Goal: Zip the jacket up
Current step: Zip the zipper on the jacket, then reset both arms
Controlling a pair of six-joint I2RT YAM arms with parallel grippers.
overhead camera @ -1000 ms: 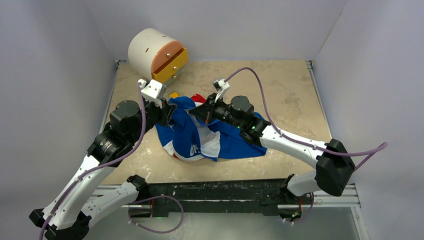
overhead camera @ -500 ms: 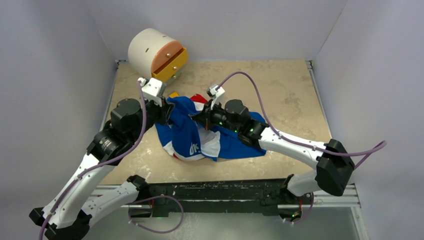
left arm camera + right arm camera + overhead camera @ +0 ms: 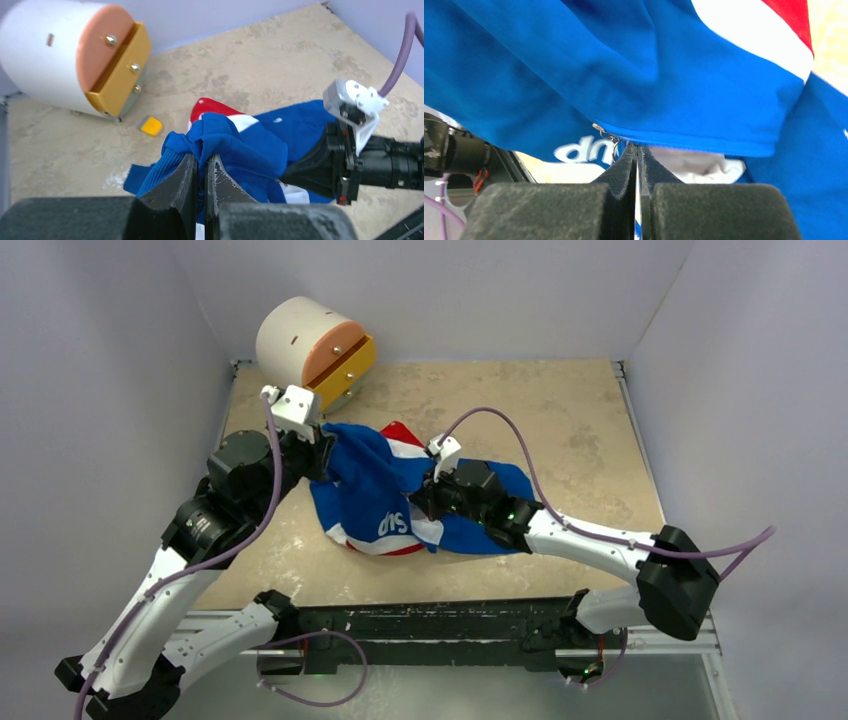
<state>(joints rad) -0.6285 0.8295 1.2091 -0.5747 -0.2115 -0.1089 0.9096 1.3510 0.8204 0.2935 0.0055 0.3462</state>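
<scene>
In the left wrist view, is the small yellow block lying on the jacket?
No, the yellow block sits on bare table, clear of the jacket fabric.

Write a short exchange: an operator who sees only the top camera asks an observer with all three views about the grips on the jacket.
Operator: I can't make out the left fingers from above. Are they holding anything?
Observer: Yes. The left wrist view shows the left gripper shut on a bunched fold of the blue jacket.
Operator: And where is the zip pull?
Observer: The right wrist view shows the metal zip pull hanging from the jacket's blue edge. Its ring reaches the tips of the shut right gripper, which seems to pinch it.
</scene>
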